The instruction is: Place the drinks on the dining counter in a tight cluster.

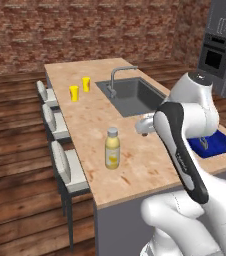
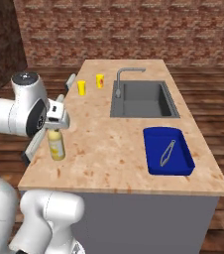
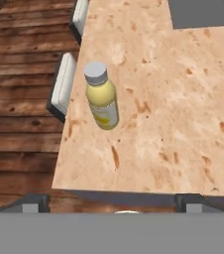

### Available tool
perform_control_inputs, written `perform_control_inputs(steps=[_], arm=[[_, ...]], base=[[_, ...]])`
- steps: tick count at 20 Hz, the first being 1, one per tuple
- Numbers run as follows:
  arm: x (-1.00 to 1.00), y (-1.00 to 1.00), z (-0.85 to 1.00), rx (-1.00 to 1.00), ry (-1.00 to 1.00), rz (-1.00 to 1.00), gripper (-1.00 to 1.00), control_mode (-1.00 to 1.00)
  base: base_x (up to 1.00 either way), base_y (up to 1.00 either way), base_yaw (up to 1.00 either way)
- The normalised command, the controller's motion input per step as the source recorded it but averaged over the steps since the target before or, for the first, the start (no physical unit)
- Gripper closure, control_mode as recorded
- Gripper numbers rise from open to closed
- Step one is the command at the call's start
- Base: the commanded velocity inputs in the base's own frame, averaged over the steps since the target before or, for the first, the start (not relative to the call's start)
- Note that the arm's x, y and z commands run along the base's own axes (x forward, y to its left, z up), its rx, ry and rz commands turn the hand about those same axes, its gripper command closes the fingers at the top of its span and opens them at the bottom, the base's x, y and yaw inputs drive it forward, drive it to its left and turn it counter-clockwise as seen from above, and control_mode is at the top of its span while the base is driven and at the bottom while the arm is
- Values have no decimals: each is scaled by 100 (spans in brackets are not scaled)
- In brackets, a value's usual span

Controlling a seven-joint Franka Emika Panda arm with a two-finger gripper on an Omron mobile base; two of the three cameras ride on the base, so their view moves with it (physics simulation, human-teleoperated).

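Yellow bottle [image 1: 112, 148] stands upright on the worktop [image 1: 135, 165], pale cap on, near the stool-side edge and towards the near end. Nothing is touching it. Hand view looks down on the same bottle [image 3: 101, 96] from above, with bare wood top all round it.

Claw [image 3: 113, 202] is spread wide and empty: the two dark tips sit far apart at the bottom of the hand view, and the bottle is well clear of them. In the left base view the hand hangs above the worktop just right of the bottle, partly hidden by the forearm.

Two small yellow cups [image 1: 80, 88] stand close together further along, left of the sink [image 1: 133, 95] and faucet [image 1: 116, 79]. Blue tray [image 2: 167, 151] on the far side of the worktop holds metal tongs [image 2: 167, 153]. Pale stools [image 1: 60, 150] line the bottle's side.
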Motion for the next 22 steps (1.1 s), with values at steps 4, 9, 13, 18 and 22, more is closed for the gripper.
perform_control_inputs(steps=[4, 9, 13, 18, 22], arm=[[-54, -13, 14, 0, -20, 0, -100, -100], [-79, -5, 37, -1, -3, 0, -100, -100], [-48, -1, 56, -5, 9, 0, -100, -100], [-21, 0, 58, -14, 29, 0, -100, -100], [0, 0, 11, -12, 29, 0, -100, -100]], base=[[0, 0, 0], [0, 0, 0], [0, 0, 0], [0, 0, 0], [0, 0, 0]])
